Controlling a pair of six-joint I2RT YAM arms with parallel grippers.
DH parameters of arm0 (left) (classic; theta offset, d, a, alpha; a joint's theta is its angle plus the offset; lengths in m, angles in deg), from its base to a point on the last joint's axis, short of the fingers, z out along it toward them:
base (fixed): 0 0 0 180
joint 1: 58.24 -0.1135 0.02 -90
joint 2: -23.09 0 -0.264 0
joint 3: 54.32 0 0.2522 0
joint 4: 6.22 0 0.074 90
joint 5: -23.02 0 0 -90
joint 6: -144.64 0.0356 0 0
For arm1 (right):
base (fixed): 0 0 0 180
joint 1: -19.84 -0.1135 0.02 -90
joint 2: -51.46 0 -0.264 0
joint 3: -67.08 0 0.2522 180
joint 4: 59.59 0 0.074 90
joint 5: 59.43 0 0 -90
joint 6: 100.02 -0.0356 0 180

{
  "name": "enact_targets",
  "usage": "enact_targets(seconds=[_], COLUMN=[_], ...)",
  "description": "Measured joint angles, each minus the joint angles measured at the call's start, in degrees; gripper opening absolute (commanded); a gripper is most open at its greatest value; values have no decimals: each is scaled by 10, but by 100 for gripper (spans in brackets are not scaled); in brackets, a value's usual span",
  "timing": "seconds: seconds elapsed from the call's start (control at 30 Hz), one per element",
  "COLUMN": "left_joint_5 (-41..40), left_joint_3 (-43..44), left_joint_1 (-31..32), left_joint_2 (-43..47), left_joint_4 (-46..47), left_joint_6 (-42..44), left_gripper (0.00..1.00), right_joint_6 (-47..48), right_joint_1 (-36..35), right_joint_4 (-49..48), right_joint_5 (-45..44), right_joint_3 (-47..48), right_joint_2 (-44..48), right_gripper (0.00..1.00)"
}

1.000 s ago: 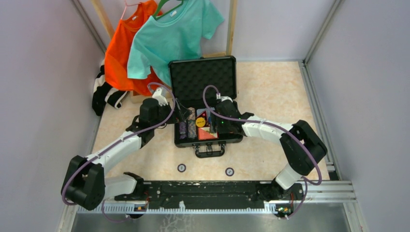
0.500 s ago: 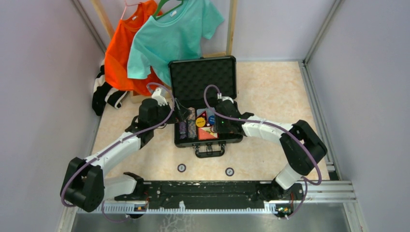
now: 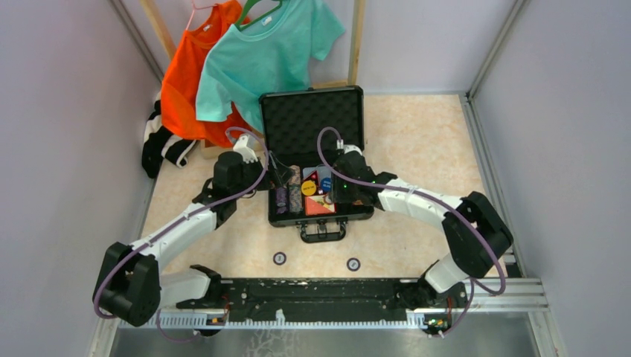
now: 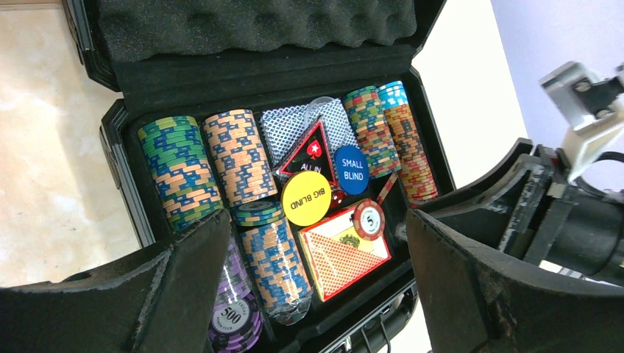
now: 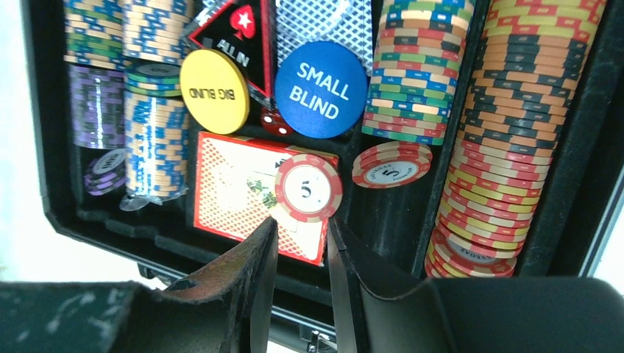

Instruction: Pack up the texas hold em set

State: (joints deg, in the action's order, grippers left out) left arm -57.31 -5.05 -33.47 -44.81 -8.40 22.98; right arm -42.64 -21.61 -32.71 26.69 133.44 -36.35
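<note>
Beige marbled bench (image 3: 424,149) carries, nearest to the arm bases, a loose chip (image 3: 279,258) and a second loose chip (image 3: 353,263), well apart and outside the case. Behind them the black briefcase (image 3: 321,217) lies open, its handle (image 3: 323,231) toward the arms.

The right claw (image 5: 300,235) hangs over the near edge with only a narrow gap between its jaws. A red-white chip marked 5 (image 5: 308,187) sits on the red-orange card box (image 5: 235,191) just at the fingertips; whether it is pinched cannot be told. The left claw (image 4: 316,228) is released, spread wide, grasping nothing.

Further in lie the yellow button (image 5: 215,90), the blue button (image 5: 321,88), a red die (image 5: 277,123) and the chip stacks (image 4: 180,169). From above, both wrists cover the side compartments. The foam-lined lid (image 3: 312,119) stands behind, and beyond it hang a teal shirt (image 3: 260,52) and an orange shirt (image 3: 186,82).
</note>
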Motion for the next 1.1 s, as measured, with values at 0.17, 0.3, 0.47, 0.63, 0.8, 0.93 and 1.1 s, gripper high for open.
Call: enact_targets(seconds=[0.17,0.3,0.47,0.63,0.8,0.93,1.1], left_joint_5=[0,0,-7,-12,-13,-13,-13], left_joint_3=[0,0,0,0,0,-1,-1], left_joint_1=[1,3,2,3,3,3,3], left_joint_2=[0,0,2,5,5,5,5], left_joint_4=[0,0,0,0,0,0,0], left_joint_6=[0,0,2,3,3,3,3], left_gripper=[94,94,94,94,94,94,93], right_joint_6=[9,16,20,26,30,30,30], right_joint_1=[0,0,0,0,0,0,0], right_joint_4=[-3,-1,-9,-15,-19,-20,-21], right_joint_5=[1,3,7,8,7,6,5], right_joint_3=[1,14,43,68,79,79,78], right_joint_2=[20,11,-26,-69,-101,-112,-114], right_gripper=[13,7,6,6,7,7,7])
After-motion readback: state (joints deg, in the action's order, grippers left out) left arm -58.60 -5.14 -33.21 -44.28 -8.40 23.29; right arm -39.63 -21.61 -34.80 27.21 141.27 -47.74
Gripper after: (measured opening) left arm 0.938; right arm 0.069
